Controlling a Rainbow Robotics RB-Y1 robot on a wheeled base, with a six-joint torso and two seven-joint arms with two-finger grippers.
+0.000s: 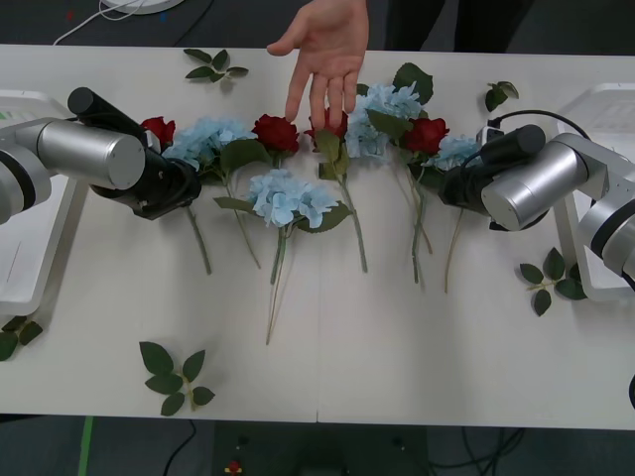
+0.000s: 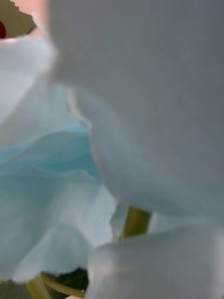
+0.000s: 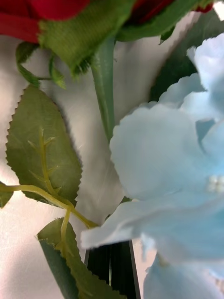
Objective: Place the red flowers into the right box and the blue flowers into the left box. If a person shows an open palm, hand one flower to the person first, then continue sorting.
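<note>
Several red flowers and blue flowers lie in a row across the white table. A person's open palm [image 1: 322, 50] reaches in from the far side, fingertips over a red flower [image 1: 332, 124]. My left gripper [image 1: 189, 188] is down at the row's left end. Its black fingers [image 3: 100, 268] stand together, shut on the stem [image 3: 103, 88] of the leftmost red flower [image 1: 159, 129], next to a blue flower [image 1: 203, 139]. My right gripper [image 1: 442, 183] is pressed into the rightmost blue flower [image 1: 458, 151], whose petals [image 2: 70, 187] cover its wrist view. The left box [image 1: 25, 268] and right box [image 1: 595, 109] sit at the table's ends.
Loose green leaf sprigs lie at the near left [image 1: 174, 377], by the left box [image 1: 15, 335], near the right box [image 1: 551, 278] and along the far edge [image 1: 213, 64]. The table's near half is mostly bare white surface [image 1: 397, 347].
</note>
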